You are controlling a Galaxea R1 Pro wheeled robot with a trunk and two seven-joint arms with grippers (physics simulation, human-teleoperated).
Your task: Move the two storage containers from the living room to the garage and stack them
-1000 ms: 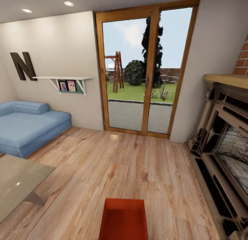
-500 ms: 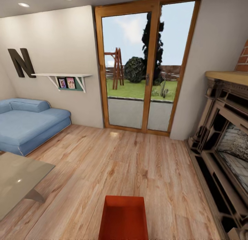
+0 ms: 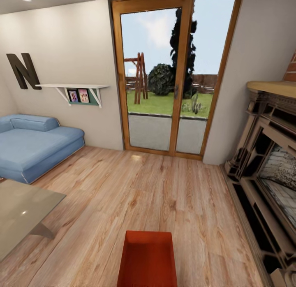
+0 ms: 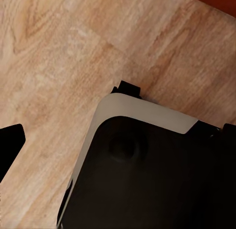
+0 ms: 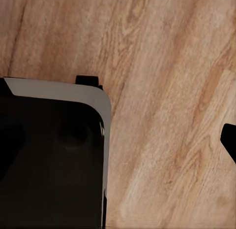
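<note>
One orange-red open-topped storage container [image 3: 148, 258] shows at the bottom middle of the head view, cut off by the picture's lower edge, over the living room's light wood planks. A corner of the storage container [image 4: 219, 0] also appears in the left wrist view. I cannot tell whether it rests on the planks or is carried. My left gripper [image 4: 118, 140] hangs open over the planks and my own dark base, with one black fingertip [image 4: 10, 145] at the picture's edge. My right gripper [image 5: 118, 145] is open likewise, its fingertip [image 5: 230, 140] apart from everything.
Wood-framed glass doors [image 3: 172, 77] stand straight ahead. A blue sofa [image 3: 33, 145] lies at the left, with a glass-topped table [image 3: 20, 213] nearer to me. A dark-framed fireplace [image 3: 267, 172] lines the right side. Open plank floor [image 3: 156, 188] runs between them.
The whole head picture has shifted slightly upward and the doors look a little larger, so the camera has moved. The container keeps its place at the bottom middle.
</note>
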